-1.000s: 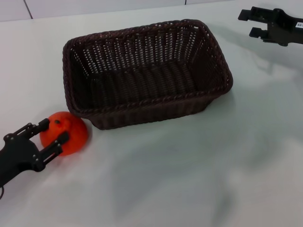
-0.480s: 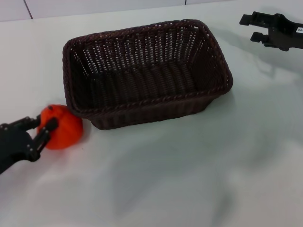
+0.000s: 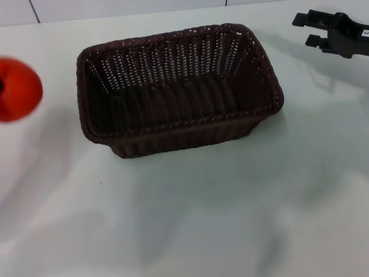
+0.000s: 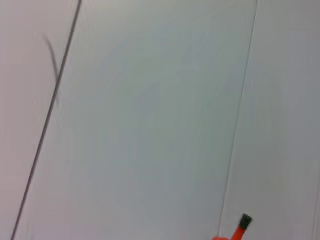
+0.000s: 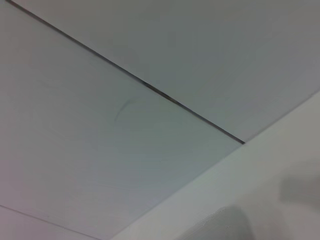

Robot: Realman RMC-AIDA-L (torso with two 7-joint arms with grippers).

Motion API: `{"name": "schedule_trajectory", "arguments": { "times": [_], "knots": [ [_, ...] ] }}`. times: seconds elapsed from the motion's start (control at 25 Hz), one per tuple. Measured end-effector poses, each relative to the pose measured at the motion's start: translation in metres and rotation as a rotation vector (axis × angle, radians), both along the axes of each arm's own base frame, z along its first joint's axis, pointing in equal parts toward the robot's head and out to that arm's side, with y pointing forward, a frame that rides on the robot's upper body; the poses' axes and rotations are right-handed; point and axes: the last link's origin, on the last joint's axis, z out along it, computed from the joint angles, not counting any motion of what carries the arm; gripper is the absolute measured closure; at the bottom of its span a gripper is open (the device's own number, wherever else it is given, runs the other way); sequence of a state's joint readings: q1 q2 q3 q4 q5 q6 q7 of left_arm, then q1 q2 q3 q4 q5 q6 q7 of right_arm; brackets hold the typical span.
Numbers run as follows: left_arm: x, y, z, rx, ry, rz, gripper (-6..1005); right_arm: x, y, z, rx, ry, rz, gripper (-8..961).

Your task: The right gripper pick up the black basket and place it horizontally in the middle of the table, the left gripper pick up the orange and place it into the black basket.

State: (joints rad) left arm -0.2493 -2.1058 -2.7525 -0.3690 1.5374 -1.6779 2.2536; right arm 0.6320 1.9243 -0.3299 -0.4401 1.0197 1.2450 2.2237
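The black basket (image 3: 173, 124) stands lengthwise across the middle of the white table (image 3: 230, 208), and it is empty. The orange (image 3: 18, 89) is blurred at the left edge of the head view, lifted above the table and level with the basket's left end. Only a dark sliver of my left gripper (image 3: 2, 86) shows against the orange at the frame edge, holding it. My right gripper (image 3: 305, 29) hangs open and empty at the far right, beyond the basket's right end. Neither wrist view shows the basket.
The left wrist view shows pale wall panels with dark seams and a small orange piece with a black tip (image 4: 241, 227) at its edge. The right wrist view shows only wall panels and a white surface.
The orange has risen from the table beside the basket's front left corner, up and to the left, with my left gripper mostly leaving the view. The right gripper has barely moved.
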Motion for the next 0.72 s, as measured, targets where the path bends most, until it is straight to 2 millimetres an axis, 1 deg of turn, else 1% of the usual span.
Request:
{"name": "schedule_trajectory", "arguments": {
  "times": [0.12,0.2,0.24,0.28,0.32,0.36,0.4,0.48,0.6,0.72],
  "knots": [
    [0.024,0.021,-0.008,-0.032,-0.048,-0.07,866,-0.002,0.001,0.0,0.008,0.003,0.01,118],
    [0.043,0.039,-0.021,-0.117,-0.055,-0.121,874,-0.003,0.002,-0.001,0.012,0.003,0.018,118],
    [0.043,0.039,-0.021,-0.117,-0.055,-0.121,878,-0.004,0.002,-0.001,0.014,0.002,0.023,118],
    [0.049,0.044,-0.026,-0.153,-0.055,-0.133,882,-0.004,0.002,-0.001,0.017,0.002,0.026,118],
    [0.062,0.057,-0.04,-0.235,-0.056,-0.136,887,-0.004,0.002,-0.001,0.018,0.002,0.027,118],
    [0.067,0.062,-0.045,-0.261,-0.055,-0.129,891,-0.005,0.002,-0.001,0.019,0.001,0.03,118],
    [0.07,0.065,-0.05,-0.281,-0.053,-0.122,895,-0.005,0.002,-0.002,0.02,0.0,0.032,118],
    [0.075,0.07,-0.057,-0.309,-0.038,-0.114,869,-0.005,0.002,-0.003,0.023,-0.004,0.035,118],
    [0.076,0.072,-0.058,-0.306,-0.038,-0.113,831,-0.004,0.001,-0.004,0.037,-0.007,0.042,118],
    [0.074,0.07,-0.053,-0.274,-0.06,-0.11,716,-0.004,0.001,-0.003,0.07,-0.006,0.052,118]
  ]
}}
